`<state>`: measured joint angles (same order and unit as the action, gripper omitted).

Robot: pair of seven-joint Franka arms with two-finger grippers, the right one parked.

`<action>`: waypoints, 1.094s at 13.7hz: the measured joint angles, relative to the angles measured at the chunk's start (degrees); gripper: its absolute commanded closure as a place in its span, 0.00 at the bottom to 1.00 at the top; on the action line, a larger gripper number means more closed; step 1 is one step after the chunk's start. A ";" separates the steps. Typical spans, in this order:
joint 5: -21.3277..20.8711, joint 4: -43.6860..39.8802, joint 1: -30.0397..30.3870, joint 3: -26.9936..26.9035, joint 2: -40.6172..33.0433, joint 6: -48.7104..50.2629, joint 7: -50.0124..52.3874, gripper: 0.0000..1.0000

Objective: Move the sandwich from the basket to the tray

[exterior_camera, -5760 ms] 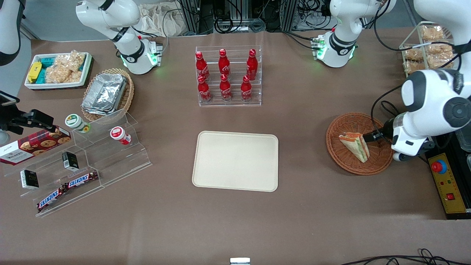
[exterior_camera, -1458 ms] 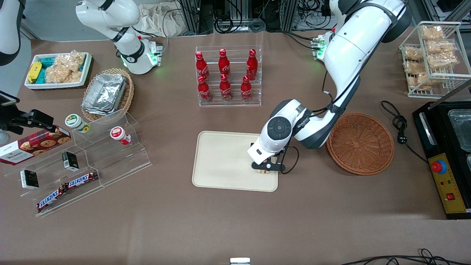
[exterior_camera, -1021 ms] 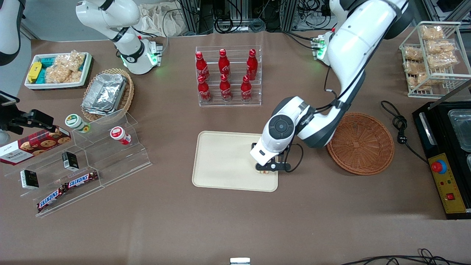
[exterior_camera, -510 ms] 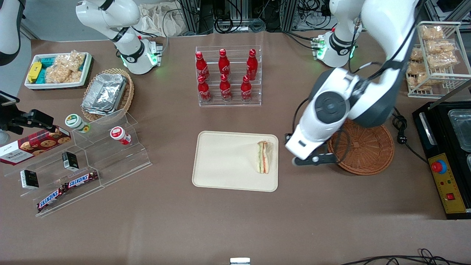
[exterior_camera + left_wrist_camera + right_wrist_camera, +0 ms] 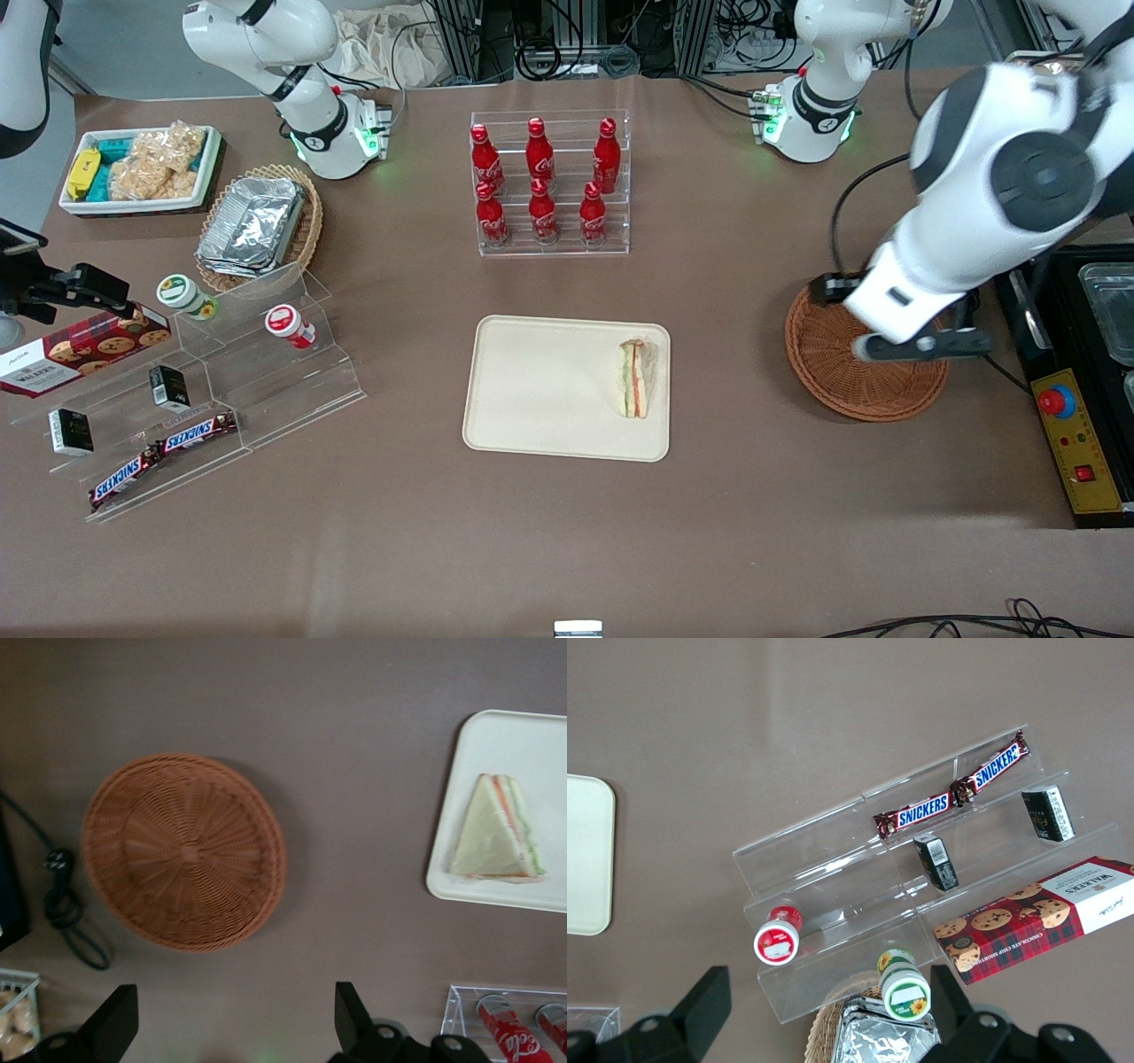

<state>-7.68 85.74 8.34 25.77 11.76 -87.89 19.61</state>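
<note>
The sandwich (image 5: pixel 635 379) (image 5: pixel 496 832), a pale triangular wedge with orange and green layers, lies on the cream tray (image 5: pixel 540 390) (image 5: pixel 532 744) near the tray edge closest to the working arm. The round reddish-brown basket (image 5: pixel 850 390) (image 5: pixel 184 851) holds nothing. My gripper (image 5: pixel 921 346) (image 5: pixel 233 1028) hangs high above the basket, open, with nothing between its black fingers (image 5: pixel 350 1014).
A clear rack of red cola bottles (image 5: pixel 549 182) stands farther from the front camera than the tray. A black cable (image 5: pixel 62 904) and a black control box with a red button (image 5: pixel 1059 403) lie beside the basket. A wire rack of snacks (image 5: pixel 1036 124) stands toward the working arm's end.
My gripper let go of the sandwich on the tray, rose and swung away toward the working arm's end. It now hangs above the basket. The sandwich has stayed put.
</note>
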 measured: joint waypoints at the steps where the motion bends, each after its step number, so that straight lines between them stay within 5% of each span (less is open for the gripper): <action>1: 0.00 0.00 0.97 -0.09 -0.60 0.70 -0.49 0.01; 11: -0.02 -0.08 6.78 -0.51 -3.29 3.65 -10.21 0.01; 13: 0.05 -0.08 4.84 -4.76 -3.30 3.75 -10.69 0.01; 15: 0.46 -0.08 -2.66 -15.29 -3.30 3.77 -13.88 0.01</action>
<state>-7.22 85.66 5.68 10.48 8.45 -84.12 5.73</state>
